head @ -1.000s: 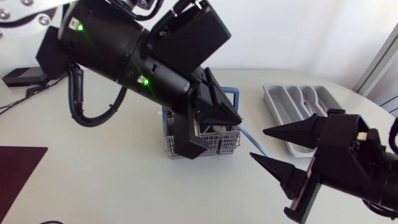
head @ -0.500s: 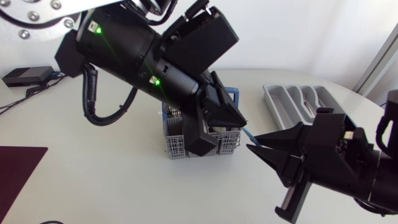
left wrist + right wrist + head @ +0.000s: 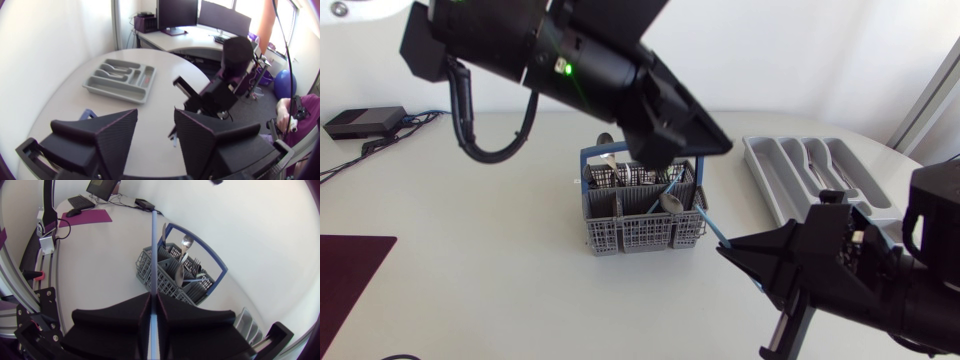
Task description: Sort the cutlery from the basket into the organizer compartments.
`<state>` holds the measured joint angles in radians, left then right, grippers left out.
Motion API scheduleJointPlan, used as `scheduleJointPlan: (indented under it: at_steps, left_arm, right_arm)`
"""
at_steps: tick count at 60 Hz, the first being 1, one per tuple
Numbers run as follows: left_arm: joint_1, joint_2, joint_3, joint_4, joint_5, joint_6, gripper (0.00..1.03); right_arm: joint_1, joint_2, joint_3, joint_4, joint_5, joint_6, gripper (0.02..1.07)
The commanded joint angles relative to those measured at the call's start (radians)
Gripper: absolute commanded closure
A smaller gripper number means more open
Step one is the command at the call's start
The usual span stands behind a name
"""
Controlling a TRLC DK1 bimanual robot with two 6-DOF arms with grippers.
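Jaws of the right gripper (image 3: pixel 154 296) are pressed together on the middle of a slim blue-handled utensil (image 3: pixel 713 222), which points from them toward the grey basket (image 3: pixel 630 235). Its far end is free in the air, and I cannot tell what kind of piece it is. More cutlery stands in the basket. The left gripper (image 3: pixel 155 114) hangs above the basket with its jaws spread and nothing between them. By my reading, the step in hand is passing one piece from the left gripper to the right. The next move calls for swinging it to the organizer (image 3: pixel 767 185), which lies near the basket on the right arm's side, and picking the matching compartment
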<state>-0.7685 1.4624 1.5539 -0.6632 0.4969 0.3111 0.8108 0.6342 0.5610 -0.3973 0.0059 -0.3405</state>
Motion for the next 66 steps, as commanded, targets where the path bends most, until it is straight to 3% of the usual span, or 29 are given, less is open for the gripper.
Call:
scheduleJointPlan:
  at_steps: [1,8,15,21,35,48,66]
  left_arm:
    - [0.057,-0.027,0.055,0.065,0.003,-0.099,0.23]
    - [0.106,-0.030,0.094,0.080,0.002,-0.110,0.23]
    - [0.143,-0.020,0.100,0.034,-0.020,-0.029,0.23]
    - [0.129,-0.011,0.078,-0.030,-0.086,0.102,0.23]
    - [0.097,-0.050,-0.084,-0.018,-0.199,0.256,0.23]
    - [0.077,-0.123,-0.299,0.125,-0.282,0.296,0.23]
    - [0.037,-0.223,-0.511,0.281,-0.362,0.318,0.23]
  right_arm:
    - [-0.002,-0.027,-0.026,-0.026,0.012,0.018,1.01]
    - [-0.070,-0.067,-0.019,-0.067,0.017,0.015,1.01]
    - [-0.210,-0.074,-0.016,-0.081,0.009,-0.020,1.01]
    - [-0.371,-0.024,-0.013,-0.055,-0.038,-0.046,1.01]
    - [-0.670,0.225,0.039,0.083,-0.122,-0.040,1.01]
    - [-0.840,0.568,0.172,0.195,-0.136,0.034,1.01]
    - [-0.878,0.900,0.373,0.216,-0.075,0.156,1.01]
